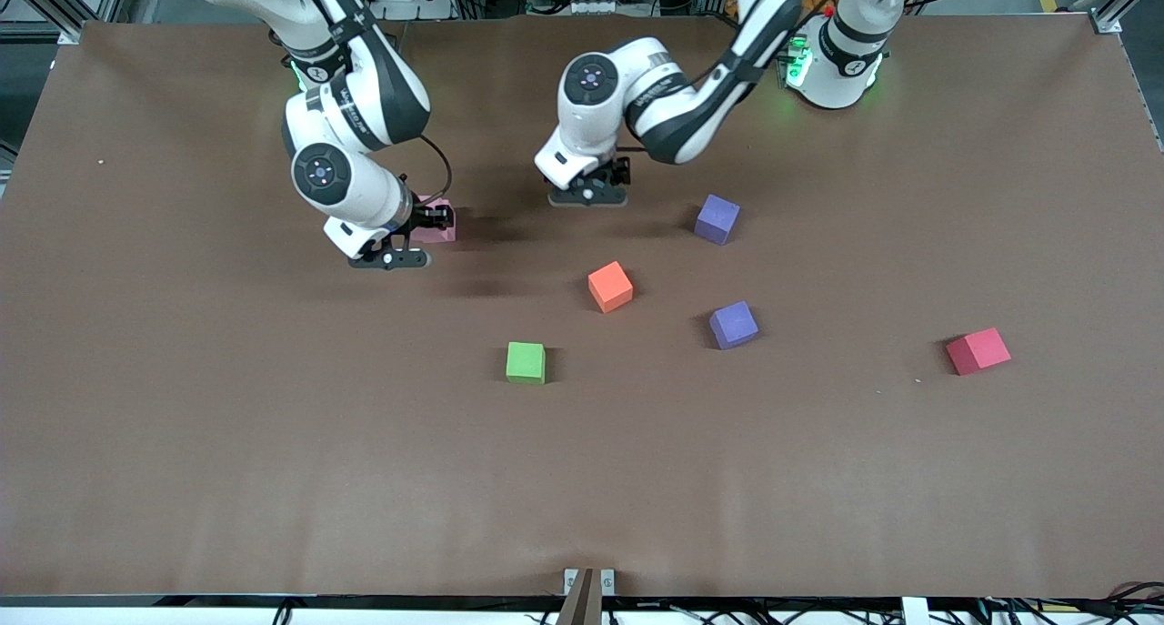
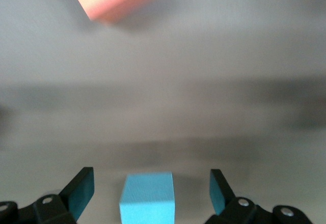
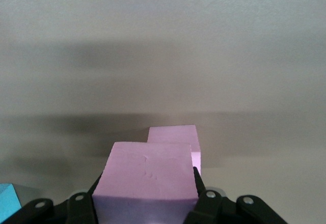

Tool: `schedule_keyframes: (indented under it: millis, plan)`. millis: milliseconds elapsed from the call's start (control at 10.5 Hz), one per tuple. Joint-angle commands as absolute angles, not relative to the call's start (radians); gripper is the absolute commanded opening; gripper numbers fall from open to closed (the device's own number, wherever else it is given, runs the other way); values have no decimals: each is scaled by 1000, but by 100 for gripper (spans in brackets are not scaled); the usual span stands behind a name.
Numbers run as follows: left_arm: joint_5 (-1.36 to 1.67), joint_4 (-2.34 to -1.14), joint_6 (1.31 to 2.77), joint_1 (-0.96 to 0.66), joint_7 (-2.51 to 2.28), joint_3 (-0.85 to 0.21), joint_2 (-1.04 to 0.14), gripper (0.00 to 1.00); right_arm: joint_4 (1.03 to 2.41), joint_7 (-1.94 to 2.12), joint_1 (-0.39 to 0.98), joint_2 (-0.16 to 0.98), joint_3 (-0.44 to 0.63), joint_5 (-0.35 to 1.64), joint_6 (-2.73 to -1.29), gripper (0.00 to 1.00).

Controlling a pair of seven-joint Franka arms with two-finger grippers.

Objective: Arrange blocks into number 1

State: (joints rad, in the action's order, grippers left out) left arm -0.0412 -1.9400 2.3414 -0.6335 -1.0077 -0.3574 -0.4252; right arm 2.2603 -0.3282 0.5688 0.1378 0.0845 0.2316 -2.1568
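Farther from the camera than the orange cube (image 1: 610, 287), left gripper (image 2: 147, 196) jaws hover above the light blue cube (image 2: 147, 198), open; right gripper (image 3: 146, 196) clamps one pink cube (image 3: 146, 186), seemingly above another pink cube (image 3: 173, 134).

The right pincer (image 3: 145, 193) clamps a pink block (image 3: 146, 178) over the worktop (image 3: 163, 56) (a second pink block (image 3: 175, 137) lies just beside), light blue block (image 3: 7, 201) at the edge.

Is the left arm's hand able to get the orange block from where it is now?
Probably yes. The left hand is open, with the light blue block on the table below, and bare table lies between it and the orange block.
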Motion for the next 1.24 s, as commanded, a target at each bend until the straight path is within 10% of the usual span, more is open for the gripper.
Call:
schedule_keyframes:
  millis: [0, 1143]
  plan:
    - [-60, -1913, 2330, -604, -999, -316, -403, 100, 2264, -388, 651, 143, 91, 244, -2210, 56]
    - [100, -1620, 2330, -735, -1081, -15, -663, 100, 2160, -931, 1018, 354, 43, 242, -2540, 56]
